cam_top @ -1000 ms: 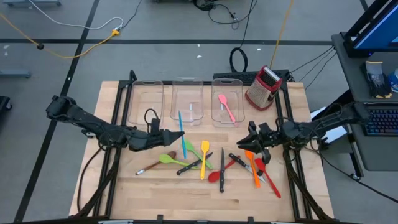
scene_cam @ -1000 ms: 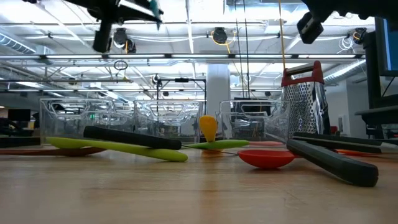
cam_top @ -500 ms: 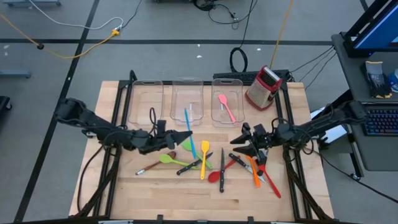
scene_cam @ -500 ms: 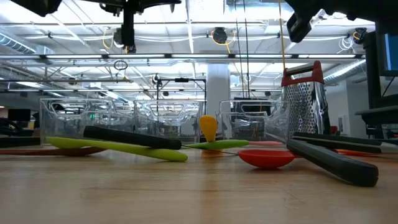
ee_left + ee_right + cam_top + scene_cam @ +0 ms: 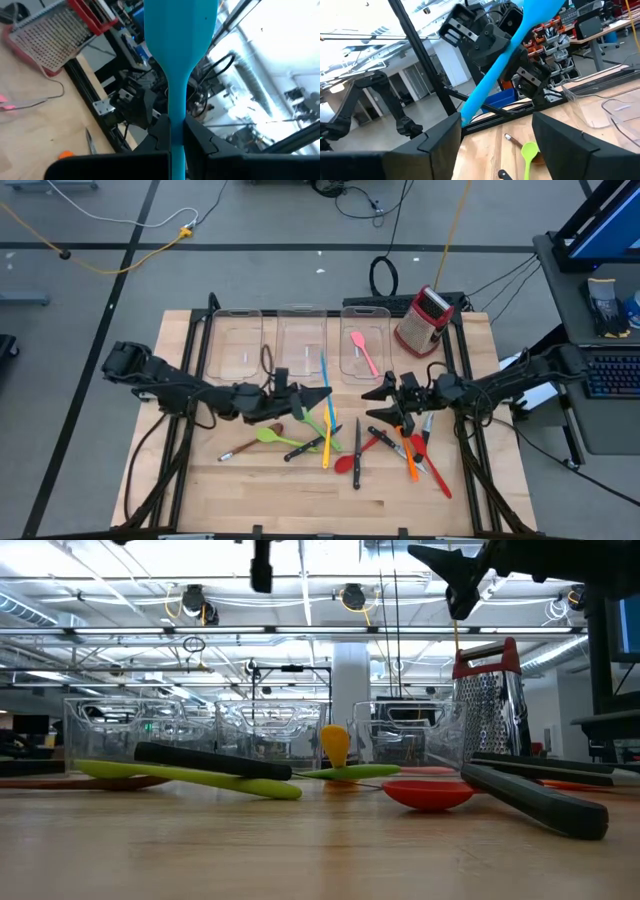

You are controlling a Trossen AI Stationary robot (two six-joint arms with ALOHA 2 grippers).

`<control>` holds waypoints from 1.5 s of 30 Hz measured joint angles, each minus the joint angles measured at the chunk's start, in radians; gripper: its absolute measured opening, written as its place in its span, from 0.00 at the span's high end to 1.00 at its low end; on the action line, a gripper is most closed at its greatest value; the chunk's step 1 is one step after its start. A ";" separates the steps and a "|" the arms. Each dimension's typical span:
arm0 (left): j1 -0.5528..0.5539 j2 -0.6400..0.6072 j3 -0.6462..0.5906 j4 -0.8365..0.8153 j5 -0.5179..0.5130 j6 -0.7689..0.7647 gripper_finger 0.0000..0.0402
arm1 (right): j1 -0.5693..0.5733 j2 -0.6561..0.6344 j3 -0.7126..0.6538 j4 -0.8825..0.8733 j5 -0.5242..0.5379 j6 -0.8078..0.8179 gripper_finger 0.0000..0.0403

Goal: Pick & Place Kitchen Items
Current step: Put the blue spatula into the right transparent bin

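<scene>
While the left gripper (image 5: 322, 397) is clenched on the handle of the blue spatula (image 5: 325, 377), it holds the tool raised over the table's middle, blade tilted toward the far clear bins (image 5: 302, 340). The right gripper (image 5: 388, 402) hovers just right of it, jaws spread wide and holding nothing, above the scattered utensils (image 5: 340, 445). The two arms are close; the judged risk is the spatula blade brushing the right fingers (image 5: 440, 142), or slipping in its narrow grip and falling short of a bin. A pink spatula (image 5: 364, 352) already lies in the rightmost bin, near the grater (image 5: 424, 320)
</scene>
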 joint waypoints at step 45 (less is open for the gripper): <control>0.052 0.106 0.195 -0.319 0.027 0.006 0.97 | -0.076 0.207 0.168 -0.103 0.031 0.157 0.27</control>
